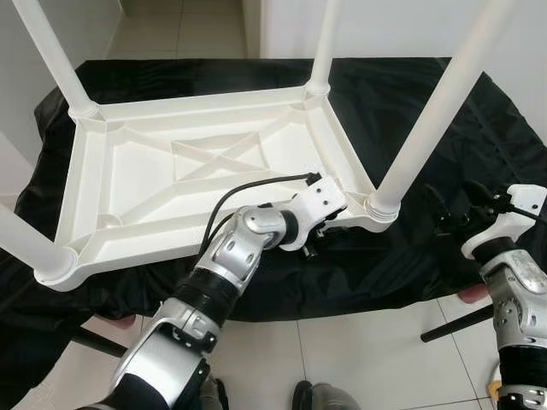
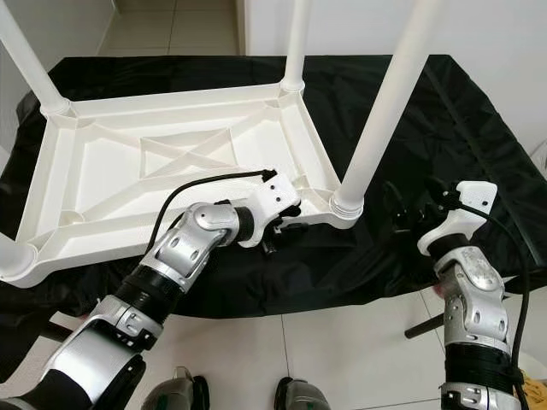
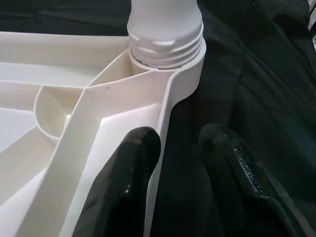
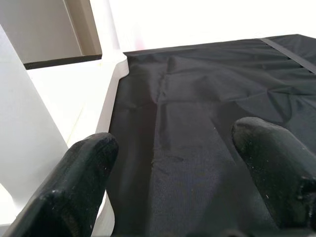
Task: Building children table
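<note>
Children table (image 1: pixel 205 171): white plastic, lying upside down on the black-draped surface (image 1: pixel 444 111), filling the left and centre of the head views; the ribbed underside faces up, with an X-shaped brace at its middle.
Legs: four stand upright in the corner sockets; the near-right leg (image 1: pixel 427 120) rises steeply toward the upper right of the frame, and its threaded end sits in the socket (threads clear in the left wrist view).
Left tool (image 3: pixel 177 158): at the table's near long rim, just left of the near-right leg; its fingers (image 3: pixel 128 168) are apart and straddle the rim, one inside over the white plastic, the other outside over the black cloth; whether they press the rim cannot be told.
Right tool (image 4: pixel 173 163): over the black cloth at the right of the frame, near the near-right leg but apart from it; fingers spread wide, nothing between them.
Around: pale tiled floor (image 1: pixel 342 350) along the bottom, white walls at the top, a dark bar (image 1: pixel 457 323) slanting out from under the cloth at lower right.
In the way: the near-right leg stands between the two tools.
Writing: none readable on table or cloth.
</note>
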Controlling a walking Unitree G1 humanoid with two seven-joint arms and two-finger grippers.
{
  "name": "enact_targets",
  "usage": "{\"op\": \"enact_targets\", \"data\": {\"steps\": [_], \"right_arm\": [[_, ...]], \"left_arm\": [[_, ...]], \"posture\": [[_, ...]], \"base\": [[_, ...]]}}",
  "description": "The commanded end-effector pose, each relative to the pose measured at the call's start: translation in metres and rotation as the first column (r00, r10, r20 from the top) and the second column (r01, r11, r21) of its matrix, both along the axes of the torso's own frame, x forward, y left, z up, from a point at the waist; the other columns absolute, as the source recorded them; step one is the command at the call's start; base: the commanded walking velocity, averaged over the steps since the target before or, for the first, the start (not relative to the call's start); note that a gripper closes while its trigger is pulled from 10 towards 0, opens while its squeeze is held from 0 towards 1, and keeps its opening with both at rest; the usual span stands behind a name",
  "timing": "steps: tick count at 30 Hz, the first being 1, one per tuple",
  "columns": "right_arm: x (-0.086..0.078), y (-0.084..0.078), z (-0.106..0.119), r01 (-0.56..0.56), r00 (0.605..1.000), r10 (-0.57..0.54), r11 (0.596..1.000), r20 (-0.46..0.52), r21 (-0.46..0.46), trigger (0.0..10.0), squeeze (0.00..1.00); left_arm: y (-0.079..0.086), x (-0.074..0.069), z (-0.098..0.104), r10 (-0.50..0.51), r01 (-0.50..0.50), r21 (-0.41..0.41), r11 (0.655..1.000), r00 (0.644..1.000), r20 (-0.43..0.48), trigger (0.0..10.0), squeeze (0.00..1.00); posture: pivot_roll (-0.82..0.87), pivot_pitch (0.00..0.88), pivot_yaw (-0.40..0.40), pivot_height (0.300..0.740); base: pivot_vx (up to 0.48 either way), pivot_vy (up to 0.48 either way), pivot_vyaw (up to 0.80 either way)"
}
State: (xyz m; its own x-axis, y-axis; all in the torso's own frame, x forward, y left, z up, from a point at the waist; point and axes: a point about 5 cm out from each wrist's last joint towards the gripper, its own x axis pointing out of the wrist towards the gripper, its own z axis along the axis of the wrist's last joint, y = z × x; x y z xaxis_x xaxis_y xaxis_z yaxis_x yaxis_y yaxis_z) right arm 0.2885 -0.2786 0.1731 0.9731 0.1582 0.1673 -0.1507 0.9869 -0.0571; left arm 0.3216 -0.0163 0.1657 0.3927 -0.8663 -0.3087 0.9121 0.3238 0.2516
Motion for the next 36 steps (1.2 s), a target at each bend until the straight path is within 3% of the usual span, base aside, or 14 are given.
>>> {"op": "enact_targets", "data": {"steps": [1, 9, 15, 19, 20, 24, 36], "right_arm": [[0.001, 0.001, -0.003, -0.010, 1.000, 0.010, 1.000, -0.008, -0.011, 10.0, 0.00], [0.001, 0.002, -0.002, -0.012, 1.000, 0.012, 1.000, -0.006, -0.012, 10.0, 0.00], [0.001, 0.002, -0.003, -0.006, 1.000, 0.006, 1.000, -0.001, -0.007, 10.0, 0.00], [0.001, 0.002, -0.003, -0.002, 1.000, 0.002, 1.000, 0.000, -0.004, 10.0, 0.00], [0.001, 0.002, -0.003, -0.001, 1.000, 0.001, 1.000, 0.001, 0.000, 10.0, 0.00], [0.002, 0.002, -0.003, -0.002, 1.000, 0.002, 1.000, 0.002, -0.001, 10.0, 0.00], [0.004, 0.006, -0.002, -0.022, 1.000, 0.022, 1.000, 0.004, -0.003, 10.0, 0.00]], "left_arm": [[-0.006, 0.002, 0.000, 0.039, -0.039, 0.004, 0.999, 0.999, 0.014, 10.0, 0.00], [-0.017, 0.002, 0.001, 0.040, -0.040, 0.012, 0.999, 0.999, 0.023, 10.0, 0.00], [-0.027, 0.006, 0.003, 0.111, -0.111, -0.004, 0.994, 0.993, 0.044, 10.0, 0.00], [-0.026, 0.011, 0.011, 0.153, -0.151, -0.052, 0.987, 0.988, 0.037, 10.0, 0.00], [-0.023, 0.017, 0.019, 0.194, -0.191, -0.097, 0.977, 0.980, 0.030, 10.0, 0.00], [-0.020, 0.022, 0.023, 0.225, -0.220, -0.112, 0.969, 0.974, 0.035, 10.0, 0.00], [-0.024, 0.024, 0.010, 0.260, -0.257, -0.061, 0.964, 0.964, 0.051, 10.0, 0.00]], "posture": [[-0.04, 0.081, 0.012, 0.740], [-0.03, 0.090, 0.013, 0.740], [-0.04, 0.093, 0.015, 0.740], [-0.04, 0.097, 0.017, 0.740], [-0.04, 0.097, 0.015, 0.740], [-0.04, 0.095, 0.012, 0.740], [-0.05, 0.096, 0.010, 0.740]], "base": [[0.000, 0.000, 0.00], [0.000, 0.000, 0.00], [0.000, 0.000, 0.00], [0.000, 0.000, 0.00], [0.000, 0.000, 0.00], [0.000, 0.000, 0.00], [0.000, 0.000, 0.00]]}}
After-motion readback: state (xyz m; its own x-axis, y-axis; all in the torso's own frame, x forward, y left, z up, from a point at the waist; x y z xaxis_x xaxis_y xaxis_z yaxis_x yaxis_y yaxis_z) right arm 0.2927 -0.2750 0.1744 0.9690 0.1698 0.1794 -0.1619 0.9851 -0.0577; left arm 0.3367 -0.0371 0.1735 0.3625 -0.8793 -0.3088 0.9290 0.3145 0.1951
